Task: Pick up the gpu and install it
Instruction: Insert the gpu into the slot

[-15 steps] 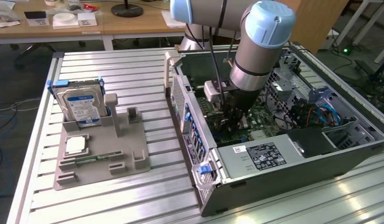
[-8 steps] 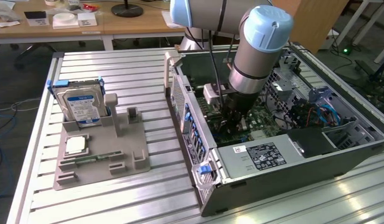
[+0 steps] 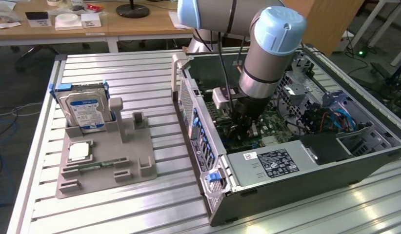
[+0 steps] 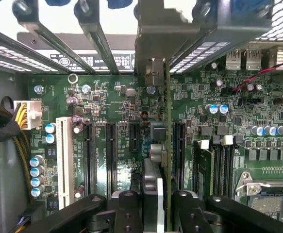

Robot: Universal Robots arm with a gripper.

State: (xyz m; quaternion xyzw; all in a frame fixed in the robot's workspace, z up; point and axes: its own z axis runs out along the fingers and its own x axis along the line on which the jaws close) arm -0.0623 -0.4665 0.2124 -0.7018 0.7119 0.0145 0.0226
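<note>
The gpu [image 4: 157, 145] shows edge-on in the wrist view, as a thin dark card with a silvery metal bracket [image 4: 153, 73] at its far end. My gripper [image 4: 156, 209] is shut on its near edge, one black finger [image 4: 128, 208] on each side. The card stands upright over the green motherboard [image 4: 107, 97], in line with the black expansion slots [image 4: 111, 155] and close to the board. In the exterior view the arm reaches down into the open computer case [image 3: 207, 146], with the gripper [image 3: 243, 122] low over the board.
A grey fixture [image 3: 132, 146] on the exterior view's left holds a silver hard drive [image 3: 83, 109], a processor chip [image 3: 79, 151] and a green memory stick [image 3: 103, 165]. Inside the case are the power supply [image 3: 278, 163], drive cages and blue cables [image 3: 334, 117]. Memory slots [image 4: 214, 165] lie beside the card.
</note>
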